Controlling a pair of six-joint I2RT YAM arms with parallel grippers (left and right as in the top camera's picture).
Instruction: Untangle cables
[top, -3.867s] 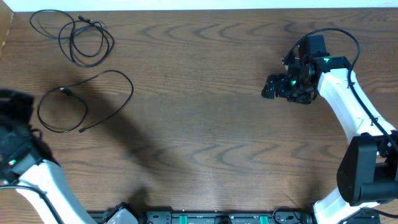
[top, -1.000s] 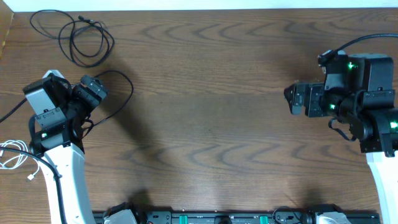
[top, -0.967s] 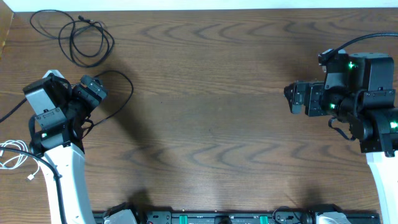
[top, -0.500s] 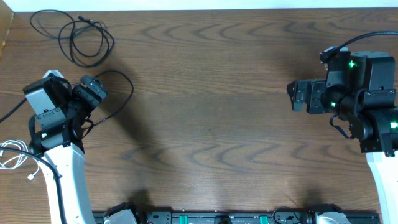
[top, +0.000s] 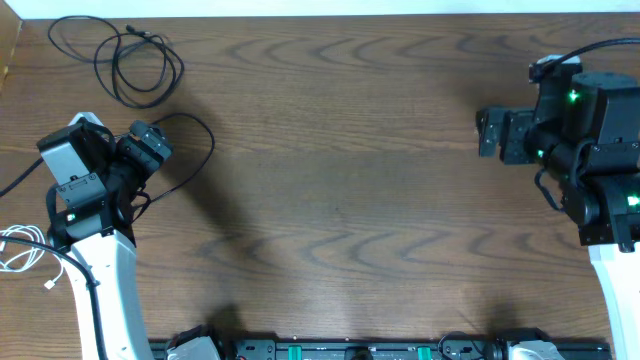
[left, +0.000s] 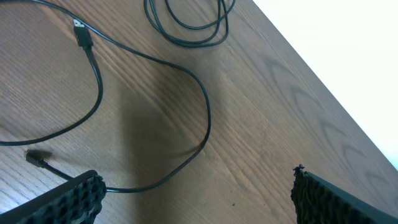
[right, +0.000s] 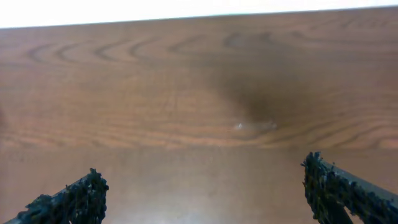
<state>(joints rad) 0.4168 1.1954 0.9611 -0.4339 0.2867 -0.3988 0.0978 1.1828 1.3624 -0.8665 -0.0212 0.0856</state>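
Observation:
One black cable (top: 135, 62) lies coiled in loose loops at the table's far left corner; its lower loops show as the coil (left: 186, 34) at the top of the left wrist view. A second black cable (top: 209, 138) curves out from under my left gripper (top: 152, 150). From the wrist it is a wide loop (left: 205, 121) with a small plug (left: 81, 35), running just ahead of the open left gripper (left: 199, 198) and touching neither finger. A white cable (top: 18, 248) lies bunched at the left edge. My right gripper (top: 488, 132) hangs open at the right, far from all cables; between the right fingers (right: 202, 196) is only bare wood.
The brown wooden table (top: 330, 190) ends at a white far edge (right: 186, 9). The left arm's dark gripper covers part of the second black cable. Black wires (top: 590, 50) run along the right arm.
The right gripper has drawn back to the right and slightly toward the far edge. The left arm has moved to the right and lower; all cables have stayed put.

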